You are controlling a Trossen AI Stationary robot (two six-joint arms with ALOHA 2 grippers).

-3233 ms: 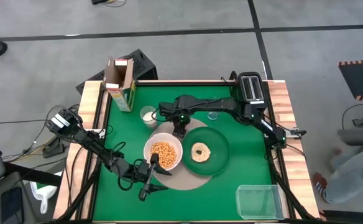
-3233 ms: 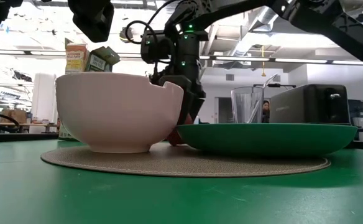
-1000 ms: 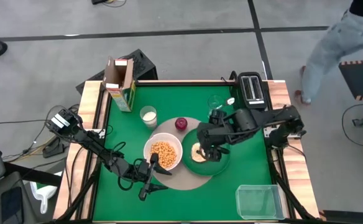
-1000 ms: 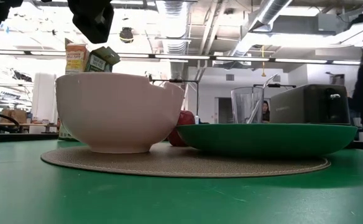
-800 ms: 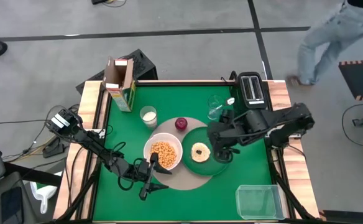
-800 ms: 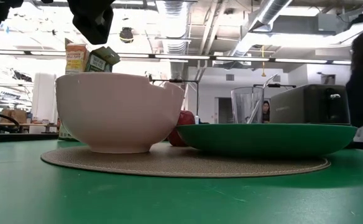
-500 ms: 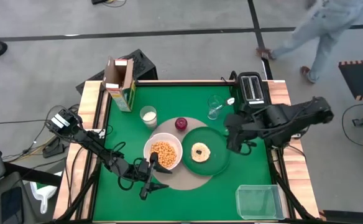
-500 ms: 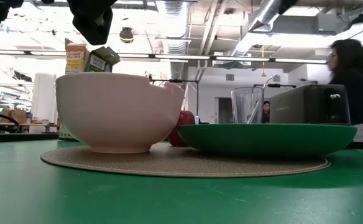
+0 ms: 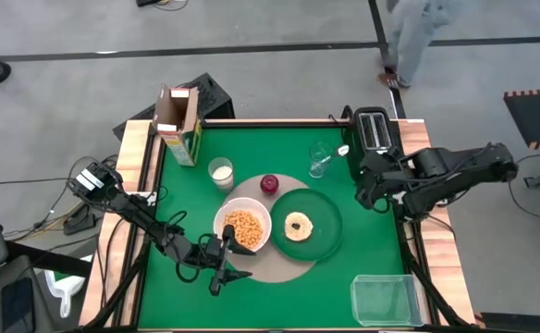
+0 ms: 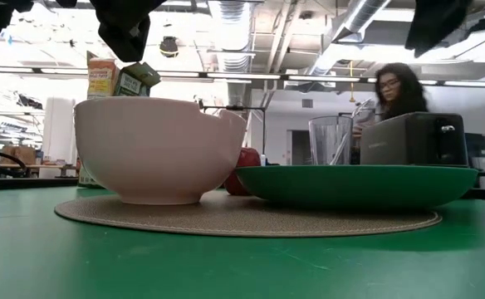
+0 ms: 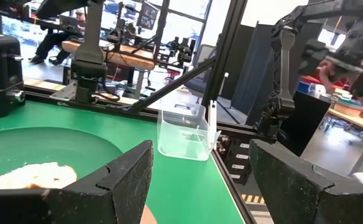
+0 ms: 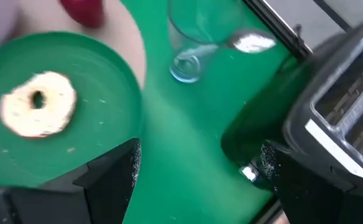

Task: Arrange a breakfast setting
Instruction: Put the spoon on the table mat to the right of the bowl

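The round tan mat lies mid-table. On it stand the white bowl of cereal, the dark-green plate with the bagel on it, and the red fruit at the mat's far edge. The spoon leans in a clear glass. The yellow-green cereal box stands open at the far left. My left gripper is open and empty by the bowl's near side. My right gripper is open and empty, in the air right of the plate, near the toaster.
A black toaster stands at the far right corner, and a clear plastic tub at the near right corner. A glass of milk stands left of the fruit. A person walks on the floor beyond the far edge.
My right gripper has drawn back from the fruit toward the table's right edge, empty, and now hangs near the toaster. The bagel, the plate and the fruit have stayed where they were. A person has walked past in the background.
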